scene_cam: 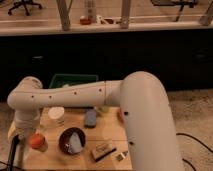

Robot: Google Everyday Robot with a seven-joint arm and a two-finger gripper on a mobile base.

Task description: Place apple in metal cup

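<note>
The apple (35, 140) is a small orange-red ball at the table's front left. It sits on top of or in the short silvery-tan metal cup (43, 147), of which only a sliver shows at its lower right. My gripper (16, 140) hangs at the end of the white arm, just left of the apple and close beside it. I cannot tell whether it touches the apple.
On the wooden table (107, 135) stand a white round tub (56, 114), a wide dark brown bowl (71, 140) holding something pale, a blue-grey object (90, 118) and a brown packet (102, 150). A green bin (75, 80) stands behind. My arm (145, 110) covers the right side.
</note>
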